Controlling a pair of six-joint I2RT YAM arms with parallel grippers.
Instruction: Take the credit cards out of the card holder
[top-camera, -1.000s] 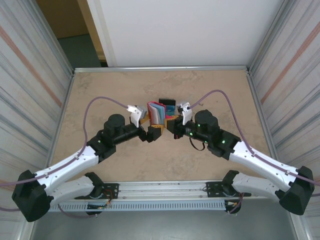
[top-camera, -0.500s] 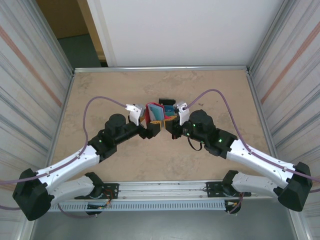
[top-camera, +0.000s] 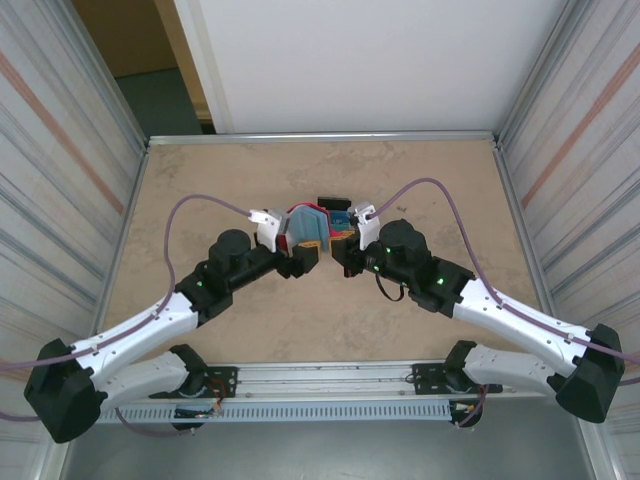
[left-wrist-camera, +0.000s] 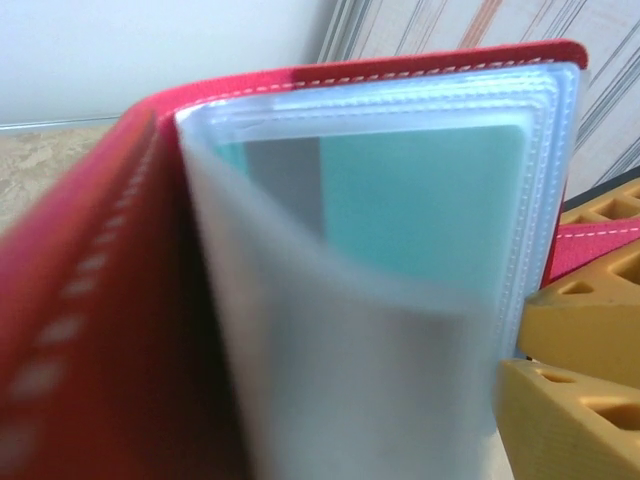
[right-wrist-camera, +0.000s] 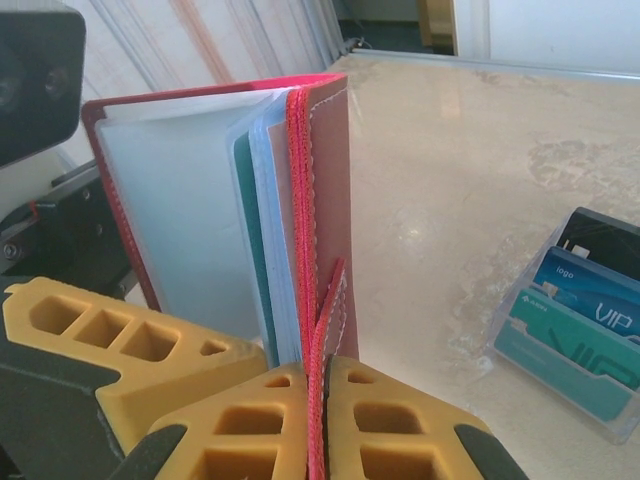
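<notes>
Although the table (top-camera: 200, 200) lies broad, the card holder (top-camera: 308, 228) stands open near its centre, toward 12 o'clock. The right gripper (right-wrist-camera: 320, 400) is clamped on the red cover; the left gripper (top-camera: 292, 262), at the holder's 8 o'clock, is open. Spread the covers, then draw the teal credit card (left-wrist-camera: 420, 210) straight along its sleeve.

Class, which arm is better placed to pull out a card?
Probably the left. The right fingers are shut on the card holder, anchoring it; the left wrist view faces the clear sleeves, a teal card showing.
</notes>
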